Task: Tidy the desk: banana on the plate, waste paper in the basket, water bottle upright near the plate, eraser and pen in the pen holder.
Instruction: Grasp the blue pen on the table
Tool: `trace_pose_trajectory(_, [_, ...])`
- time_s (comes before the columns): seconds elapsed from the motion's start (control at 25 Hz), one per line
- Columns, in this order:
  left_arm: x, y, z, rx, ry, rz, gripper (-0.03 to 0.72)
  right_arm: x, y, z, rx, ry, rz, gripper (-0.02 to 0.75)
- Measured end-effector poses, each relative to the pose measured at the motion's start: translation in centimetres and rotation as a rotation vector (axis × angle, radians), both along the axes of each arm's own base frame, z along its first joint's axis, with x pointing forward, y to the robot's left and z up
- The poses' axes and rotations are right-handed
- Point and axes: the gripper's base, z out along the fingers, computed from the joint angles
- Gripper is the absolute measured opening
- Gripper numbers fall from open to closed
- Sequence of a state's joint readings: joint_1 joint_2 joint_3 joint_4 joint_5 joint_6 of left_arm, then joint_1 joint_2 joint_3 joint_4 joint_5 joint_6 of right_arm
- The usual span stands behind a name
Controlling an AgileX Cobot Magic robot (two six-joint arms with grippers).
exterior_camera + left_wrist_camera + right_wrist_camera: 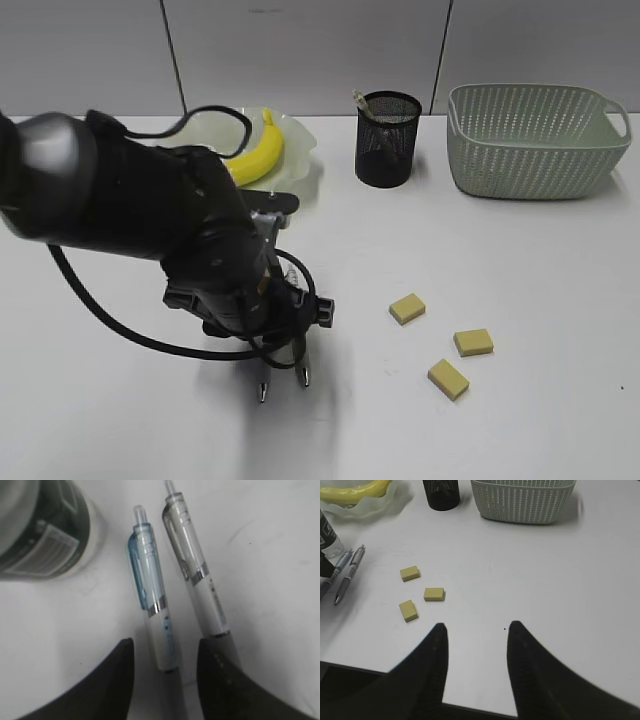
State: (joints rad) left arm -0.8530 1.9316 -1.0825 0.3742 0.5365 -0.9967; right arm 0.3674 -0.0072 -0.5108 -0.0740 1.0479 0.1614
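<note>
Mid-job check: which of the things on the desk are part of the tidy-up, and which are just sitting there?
Part of the job:
banana on the plate
pen holder, one pen inside
basket
two pens lying flat under the left gripper's open fingers
water bottle
three yellow erasers

Just sitting there:
nothing that I can see; no waste paper shows on the desk.

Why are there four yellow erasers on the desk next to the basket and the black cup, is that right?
Not quite: there are three yellow erasers on the desk, not four. The exterior view shows all three in a loose cluster, in front of the basket and the black cup; the right wrist view shows the same three.
</note>
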Motion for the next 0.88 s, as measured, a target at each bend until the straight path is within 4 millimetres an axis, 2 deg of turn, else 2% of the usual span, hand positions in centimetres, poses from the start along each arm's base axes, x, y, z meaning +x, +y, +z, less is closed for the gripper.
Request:
trace_pose_trajectory(0.12, [0.3, -0.1, -1.8, 0.018, 0.024, 0.004, 0.293, 0.0, 0.0, 0.0, 0.000, 0.000, 0.000, 0.321])
trace_pose_trajectory(0.24, [0.5, -0.1, -2.2, 0.029, 0.028, 0.003, 0.274, 0.0, 0.0, 0.0, -0.001, 0.000, 0.000, 0.319])
trace_pose_trajectory(0.32, [0.6, 0.1, -2.3, 0.035, 0.031, 0.009, 0.235, 0.0, 0.0, 0.0, -0.001, 0.000, 0.000, 0.319])
trace_pose_trajectory(0.44, [0.7, 0.1, -2.2, 0.039, 0.029, 0.009, 0.100, 0.0, 0.0, 0.0, -0.001, -0.001, 0.001, 0.319])
trace_pose_trajectory(0.56, [0.8, -0.1, -1.8, 0.003, 0.012, 0.007, 0.088, 0.0, 0.0, 0.0, -0.001, -0.001, 0.001, 0.319])
trace_pose_trajectory(0.68, [1.0, -0.7, -0.1, -0.099, -0.047, -0.006, 0.088, 0.0, 0.0, 0.0, -0.001, -0.001, 0.001, 0.319])
trace_pose_trajectory(0.8, [1.2, -1.3, 3.4, -0.237, -0.156, -0.050, 0.088, 0.0, 0.0, 0.0, -0.001, -0.001, 0.001, 0.319])
trace_pose_trajectory(0.88, [1.5, -1.9, 5.8, -0.341, -0.272, -0.140, 0.088, 0.0, 0.0, 0.0, -0.001, -0.001, 0.001, 0.319])
